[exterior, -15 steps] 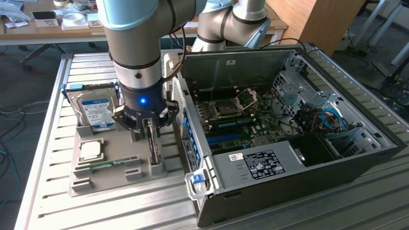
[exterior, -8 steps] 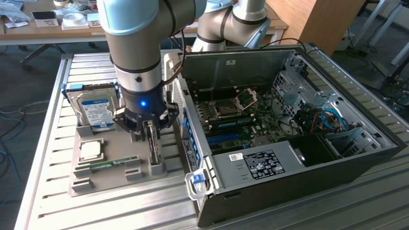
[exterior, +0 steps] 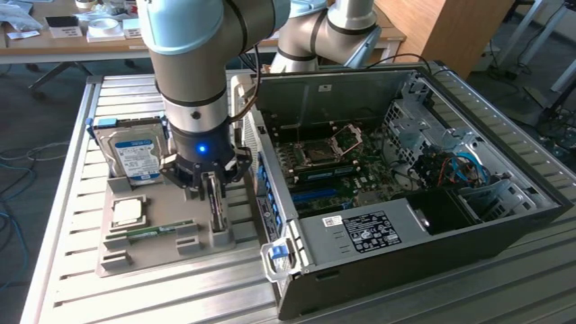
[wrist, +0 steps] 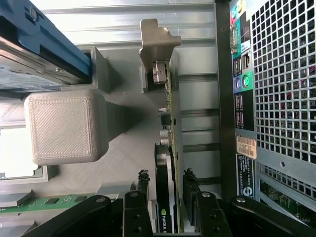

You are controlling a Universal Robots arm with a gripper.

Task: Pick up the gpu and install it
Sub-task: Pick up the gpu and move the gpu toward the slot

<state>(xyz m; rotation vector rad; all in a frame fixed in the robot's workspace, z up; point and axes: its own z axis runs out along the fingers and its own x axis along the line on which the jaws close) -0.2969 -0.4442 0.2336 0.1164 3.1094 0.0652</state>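
Gripper [wrist: 166, 175] jaws stand part-open astride the gpu [wrist: 163, 160], apparently clamping nothing. Card sits upright in the grey holder tray [exterior: 153, 255], lower left of the exterior view. Not lifted, not installed in the computer case [exterior: 504, 223].

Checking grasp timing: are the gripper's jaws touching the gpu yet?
Apart. In the wrist view the gripper has its jaws either side of the upright gpu, with a sliver of grey base showing between each and the card.
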